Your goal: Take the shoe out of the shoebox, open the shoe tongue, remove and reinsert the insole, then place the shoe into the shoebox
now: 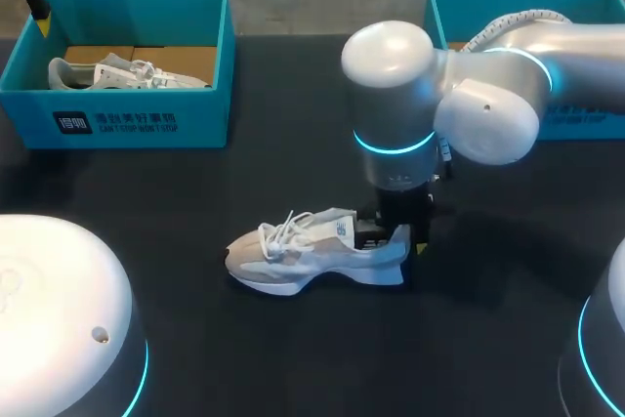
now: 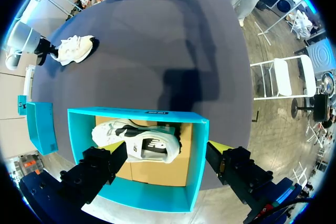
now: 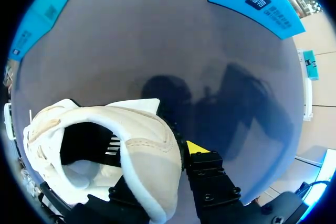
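A white and grey shoe (image 1: 312,251) lies on its sole in the middle of the black table, toe to the left. My right gripper (image 1: 398,233) is shut on its heel. In the right wrist view the heel wall (image 3: 144,153) sits between the fingers, one finger inside the shoe and the yellow-tipped one (image 3: 197,148) outside. A second shoe (image 1: 127,73) lies in the teal shoebox (image 1: 127,119) at the far left. My left gripper (image 2: 165,166) hangs open above that box (image 2: 136,114) and its shoe (image 2: 139,142), touching neither.
Another teal shoebox (image 1: 586,7) stands at the far right, partly behind my right arm (image 1: 459,95). My left gripper (image 1: 39,7) shows at the far-left corner of the left box. Bare black table lies in front of the shoe.
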